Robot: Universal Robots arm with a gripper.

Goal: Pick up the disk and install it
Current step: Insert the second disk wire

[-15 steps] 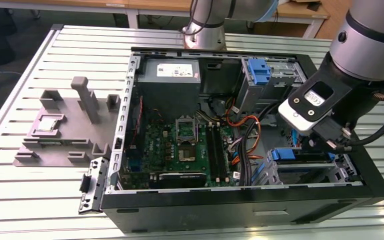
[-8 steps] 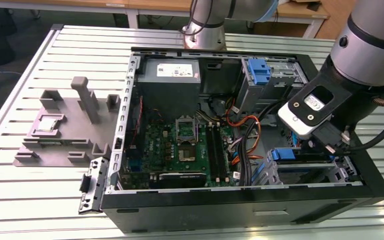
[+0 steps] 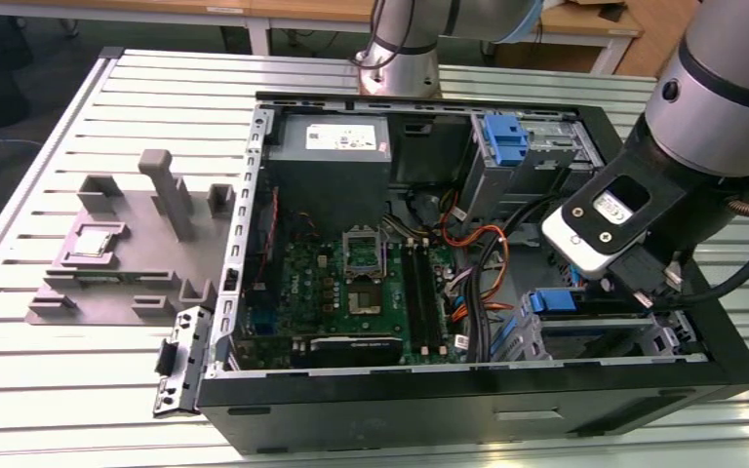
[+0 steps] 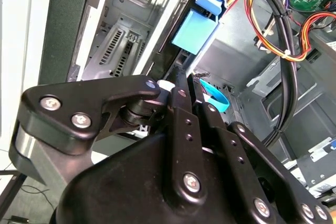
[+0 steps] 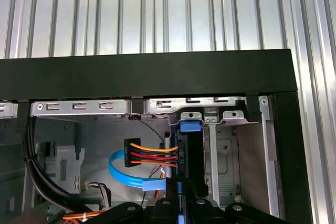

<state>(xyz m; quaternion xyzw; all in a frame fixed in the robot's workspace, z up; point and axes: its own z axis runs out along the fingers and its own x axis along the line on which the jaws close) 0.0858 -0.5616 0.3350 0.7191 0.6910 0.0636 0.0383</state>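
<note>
The disk stands on edge inside the drive bay at the computer case's corner, on the exterior view's right. Its blue bracket [image 3: 558, 300] shows just below my gripper [image 3: 631, 281]. In the first wrist view the disk [image 5: 189, 153] is edge-on, with a blue tab at its far end, between the bay's metal walls. My gripper [image 5: 181, 191] is shut on its near edge. In the second wrist view the narrow fingers [image 4: 181, 103] run up to the disk's blue bracket [image 4: 195, 29], which sits against the bay's perforated wall.
The open black case [image 3: 479, 395] lies on a slatted metal table [image 3: 114, 380]. Inside are a green motherboard [image 3: 348, 292], a grey power supply [image 3: 329, 146], a blue caddy [image 3: 505, 136], and cable bundles [image 3: 479, 263] beside the bay. A red-orange power cable [image 5: 152, 155] and blue ribbon cable [image 5: 126, 174] hang next to the disk. A grey fixture [image 3: 128, 244] stands outside.
</note>
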